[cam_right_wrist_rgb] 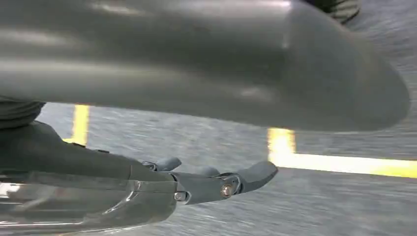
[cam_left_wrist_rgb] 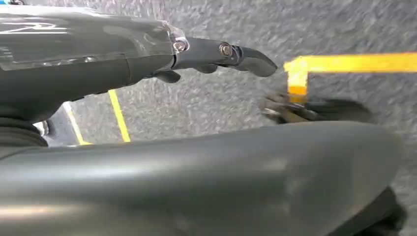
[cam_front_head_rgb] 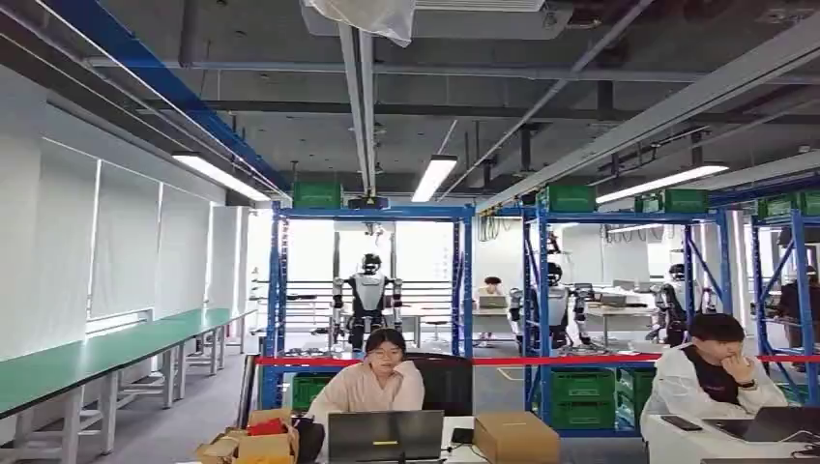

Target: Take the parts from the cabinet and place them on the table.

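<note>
Far ahead in the head view stands a blue steel rack (cam_front_head_rgb: 369, 215) with a green bin (cam_front_head_rgb: 316, 193) on its top. A second blue rack (cam_front_head_rgb: 619, 290) to its right carries more green bins (cam_front_head_rgb: 582, 396) low down. My left hand (cam_left_wrist_rgb: 216, 54) hangs over grey floor, fingers stretched out and close together, holding nothing. My right hand (cam_right_wrist_rgb: 211, 184) hangs the same way, fingers straight, with nothing in it.
Two people (cam_front_head_rgb: 377, 382) (cam_front_head_rgb: 711, 372) sit at desks with laptops in front of a red barrier tape (cam_front_head_rgb: 541, 361). Cardboard boxes (cam_front_head_rgb: 514, 437) lie on the near desk. Long green tables (cam_front_head_rgb: 97, 353) line the left wall. Another humanoid robot (cam_front_head_rgb: 368, 295) stands beyond the racks. Yellow floor tape (cam_left_wrist_rgb: 349, 63) (cam_right_wrist_rgb: 339, 162) marks the floor.
</note>
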Controlling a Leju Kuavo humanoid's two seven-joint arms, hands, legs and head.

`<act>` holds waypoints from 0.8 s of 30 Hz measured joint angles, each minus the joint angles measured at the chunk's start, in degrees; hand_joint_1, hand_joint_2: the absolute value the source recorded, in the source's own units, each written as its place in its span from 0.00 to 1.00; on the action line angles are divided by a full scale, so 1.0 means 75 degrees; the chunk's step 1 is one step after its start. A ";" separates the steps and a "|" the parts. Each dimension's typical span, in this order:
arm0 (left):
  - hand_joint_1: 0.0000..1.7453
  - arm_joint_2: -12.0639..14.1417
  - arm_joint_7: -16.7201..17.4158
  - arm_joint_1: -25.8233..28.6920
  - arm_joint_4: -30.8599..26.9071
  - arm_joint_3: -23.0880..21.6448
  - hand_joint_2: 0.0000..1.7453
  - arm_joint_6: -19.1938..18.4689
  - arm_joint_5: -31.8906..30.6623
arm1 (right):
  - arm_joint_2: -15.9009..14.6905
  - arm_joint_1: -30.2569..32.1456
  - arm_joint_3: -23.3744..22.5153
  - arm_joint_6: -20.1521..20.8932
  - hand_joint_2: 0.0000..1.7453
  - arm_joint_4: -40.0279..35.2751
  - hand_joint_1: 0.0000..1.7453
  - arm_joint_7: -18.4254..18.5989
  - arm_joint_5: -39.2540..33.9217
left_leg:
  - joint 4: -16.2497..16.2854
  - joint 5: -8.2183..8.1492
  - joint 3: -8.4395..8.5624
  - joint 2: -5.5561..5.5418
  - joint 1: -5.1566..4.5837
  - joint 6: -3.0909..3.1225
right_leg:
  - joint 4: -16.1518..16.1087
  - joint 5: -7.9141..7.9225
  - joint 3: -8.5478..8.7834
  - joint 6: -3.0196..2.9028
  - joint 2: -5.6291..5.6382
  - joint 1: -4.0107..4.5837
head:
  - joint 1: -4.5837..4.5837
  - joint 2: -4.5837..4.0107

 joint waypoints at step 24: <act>0.00 -0.0041 0.0067 -0.0110 0.0000 0.0003 1.00 0.0082 0.0003 | 0.0064 -0.0155 -0.0921 -0.0023 1.00 0.0146 0.00 0.1215 -0.0032 | -0.2199 0.1564 0.0859 0.0085 -0.0038 0.0201 | 0.0027 -0.0383 0.0504 0.0267 0.0072 0.0000 | -0.0006 0.0000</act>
